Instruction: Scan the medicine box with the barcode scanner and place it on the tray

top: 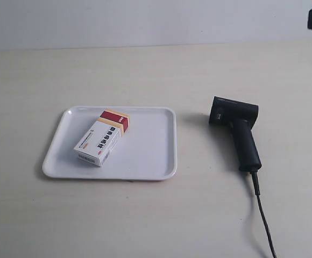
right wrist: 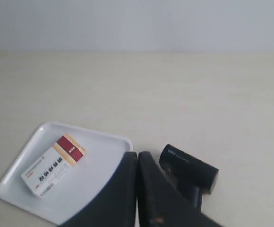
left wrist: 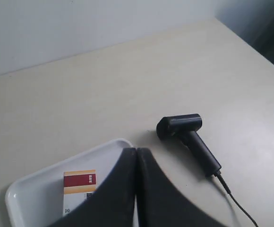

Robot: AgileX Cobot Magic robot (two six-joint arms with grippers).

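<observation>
While both arms hang clear of the bench [top: 156,215]:
Left fingers [left wrist: 123,189]: pressed together, empty.
Right fingers [right wrist: 149,189]: likewise.
Medicine box [top: 102,138]: flat inside the tray [top: 156,156], mid-bench; probably light, crushable card, so pinch its long sides.
Barcode scanner [top: 238,130]: beside the tray; rigid, so take its handle.

Medicine box [top: 103,137], lying in the tray [top: 156,156]: top face carries one line of bold dark characters, apparently Chinese, too small to read in any view; smaller print rows beside it and a white mark on the dark red band are equally illegible. A barcode-like strip shows on the box's long side face, digits not resolvable. Barcode scanner [right wrist: 190,170]: small white logo on the head in the right wrist view, appears to read "deli", uncertain.
</observation>
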